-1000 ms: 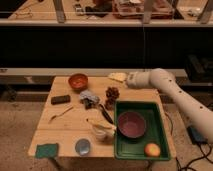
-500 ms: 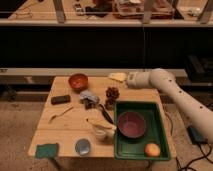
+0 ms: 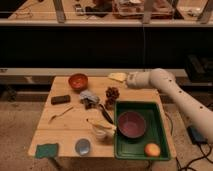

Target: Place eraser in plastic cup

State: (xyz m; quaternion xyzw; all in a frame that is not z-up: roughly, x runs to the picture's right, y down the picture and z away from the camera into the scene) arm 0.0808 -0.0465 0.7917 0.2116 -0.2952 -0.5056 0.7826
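Observation:
The eraser (image 3: 60, 99), a small flat black block, lies on the left side of the wooden table (image 3: 75, 127), below the orange bowl (image 3: 78, 81). The plastic cup (image 3: 83, 146), small, round and grey-blue, stands near the table's front edge, right of a teal pad (image 3: 46, 150). My white arm reaches in from the right. Its gripper (image 3: 129, 80) is over the table's back edge, far from both the eraser and the cup. Nothing shows in the gripper.
A green tray (image 3: 161, 134) at the right holds a purple bowl (image 3: 132, 124) and an orange fruit (image 3: 152, 149). A pine cone (image 3: 112, 93), a grey crumpled thing (image 3: 89, 97), a spoon (image 3: 60, 114) and a white vessel (image 3: 100, 132) fill the middle.

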